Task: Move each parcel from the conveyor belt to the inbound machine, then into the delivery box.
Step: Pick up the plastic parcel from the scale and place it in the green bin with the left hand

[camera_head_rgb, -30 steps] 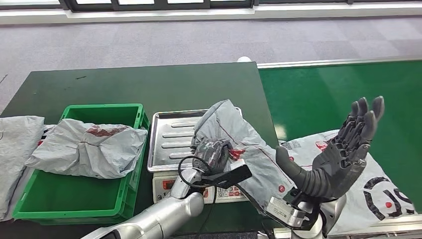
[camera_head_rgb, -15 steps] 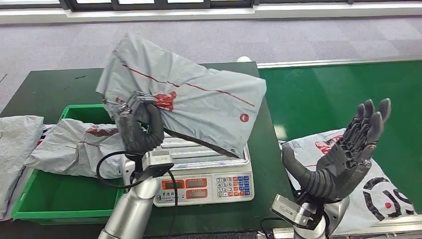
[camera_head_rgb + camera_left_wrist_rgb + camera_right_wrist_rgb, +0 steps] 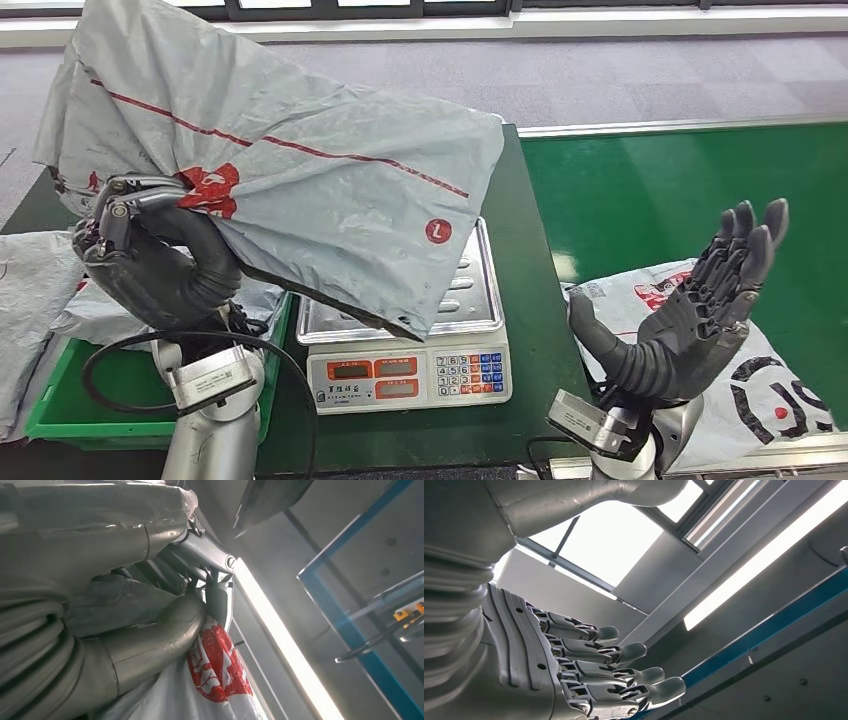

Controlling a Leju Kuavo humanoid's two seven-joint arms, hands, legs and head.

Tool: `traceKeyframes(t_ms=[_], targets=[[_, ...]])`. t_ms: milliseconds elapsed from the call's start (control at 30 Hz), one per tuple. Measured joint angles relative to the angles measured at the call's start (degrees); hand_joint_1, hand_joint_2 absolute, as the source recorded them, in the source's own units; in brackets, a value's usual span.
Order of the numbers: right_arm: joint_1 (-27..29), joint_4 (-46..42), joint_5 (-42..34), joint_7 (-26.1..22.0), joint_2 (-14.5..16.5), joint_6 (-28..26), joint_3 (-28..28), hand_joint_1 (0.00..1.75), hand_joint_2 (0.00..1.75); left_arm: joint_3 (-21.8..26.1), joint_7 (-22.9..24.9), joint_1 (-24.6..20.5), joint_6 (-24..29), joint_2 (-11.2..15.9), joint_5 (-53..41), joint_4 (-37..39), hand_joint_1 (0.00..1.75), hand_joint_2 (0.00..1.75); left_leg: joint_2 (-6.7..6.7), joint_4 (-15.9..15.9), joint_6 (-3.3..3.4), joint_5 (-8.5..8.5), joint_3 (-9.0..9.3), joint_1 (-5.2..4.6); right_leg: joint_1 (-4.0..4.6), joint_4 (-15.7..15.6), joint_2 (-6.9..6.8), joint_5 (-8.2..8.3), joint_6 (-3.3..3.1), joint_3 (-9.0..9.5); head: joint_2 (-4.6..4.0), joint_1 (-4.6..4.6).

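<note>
My left hand [image 3: 150, 255] grips a large grey parcel bag [image 3: 300, 180] with red markings and holds it high, above the green box [image 3: 120, 400] and the weighing scale [image 3: 405, 355]. In the left wrist view the fingers [image 3: 150, 605] clamp the grey plastic beside its red print [image 3: 217, 665]. Over the conveyor's near edge my right hand [image 3: 690, 320] is raised, palm up, fingers apart, holding nothing. Beneath it on the green belt [image 3: 650, 190] lies a white parcel [image 3: 760, 390] with red and black print.
A grey parcel [image 3: 100, 310] lies in the green box, partly hidden by my left hand. Another grey bag [image 3: 25, 300] rests on the dark green table [image 3: 300, 160] at the far left. The scale's steel tray [image 3: 470, 290] carries nothing.
My left hand lifted the grey parcel off the scale tray and swung it up and to the left, over the green box. The right hand stayed raised and nearly still.
</note>
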Motion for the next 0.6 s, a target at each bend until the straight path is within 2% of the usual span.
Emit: traceKeyframes(t_ms=[100,200,600], targets=[[0.0,0.0,0.0,0.0,0.0,0.0,0.0,0.00,1.75,0.4,0.0,0.2,0.0,0.0,-0.5,-0.8,1.75,1.75,0.00,0.0,0.00,0.00,0.00,0.00,0.00,0.0,0.00,0.00,0.00,0.00,0.00,0.01],[0.1,0.0,0.2,0.0,0.0,0.0,-0.1,0.00,1.75,3.1,0.0,0.7,0.0,0.2,-2.3,-1.3,1.75,1.75,0.01,0.0,-0.01,0.00,0.01,0.00,0.00,0.0,0.01,0.00,0.00,-0.01,0.00,0.01],[1.9,0.0,0.6,0.0,0.0,0.0,-0.8,0.00,1.75,21.8,0.1,3.0,-0.1,0.8,-3.1,7.8,1.75,1.75,0.04,0.0,-0.03,0.02,0.01,0.03,0.00,0.0,0.05,-0.03,-0.06,-0.05,0.00,0.01]])
